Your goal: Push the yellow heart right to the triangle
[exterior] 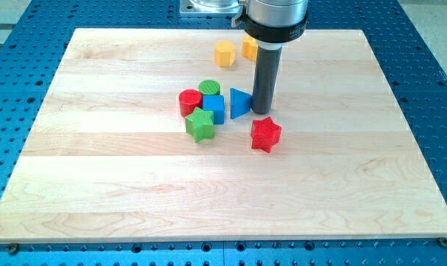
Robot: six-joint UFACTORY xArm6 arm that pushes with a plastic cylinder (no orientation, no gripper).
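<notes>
my tip (262, 111) rests just right of the blue triangle (239, 103), above the red star (266, 134).

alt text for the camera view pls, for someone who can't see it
My tip rests on a wooden board just right of a blue triangle, in a cluster with a blue cube, red cylinder, green cylinder and green star. A red star lies below; two yellow blocks sit near the top.

Pale wooden table (120, 185) bearing eight blocks. Central cluster: red cylinder (189, 102), green cylinder (209, 88), blue cube (213, 108), green star (199, 125), blue triangle (239, 103). Red star (266, 134) lies nearby. Two yellow blocks (224, 53) (249, 48) sit near the view's top.
</notes>
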